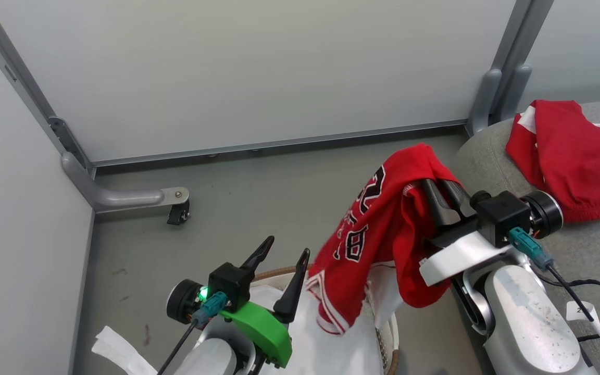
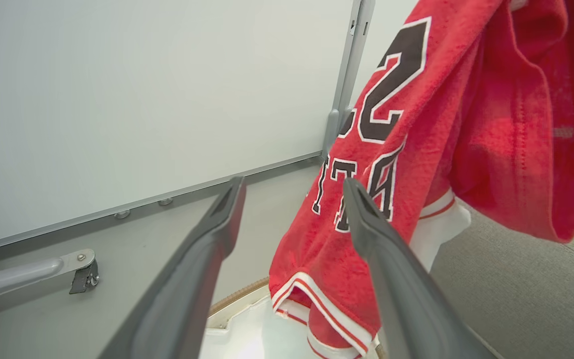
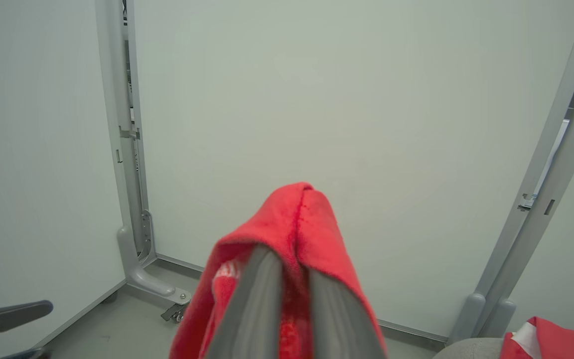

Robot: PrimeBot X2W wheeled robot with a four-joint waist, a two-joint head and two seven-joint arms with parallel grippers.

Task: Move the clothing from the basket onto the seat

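Note:
A red jersey point(image 1: 378, 234) with black-and-white lettering hangs from my right gripper point(image 1: 438, 185), which is shut on its top fold; the same jersey point(image 3: 292, 234) drapes over the fingertips in the right wrist view. Its hem dangles into the white basket point(image 1: 391, 338), whose brown rim point(image 1: 274, 272) and white liner point(image 1: 326, 344) show at the bottom. My left gripper point(image 1: 284, 250) stands open above the basket, just left of the jersey point(image 2: 396, 149), holding nothing. A second red garment point(image 1: 576, 156) lies on the grey seat point(image 1: 591, 245) at the right.
White partition panels with grey metal frames close off the back and left. A caster foot point(image 1: 175, 205) juts onto the grey floor at the left. A white strip hangs from my left arm. A black cable point(image 1: 591, 291) crosses the seat.

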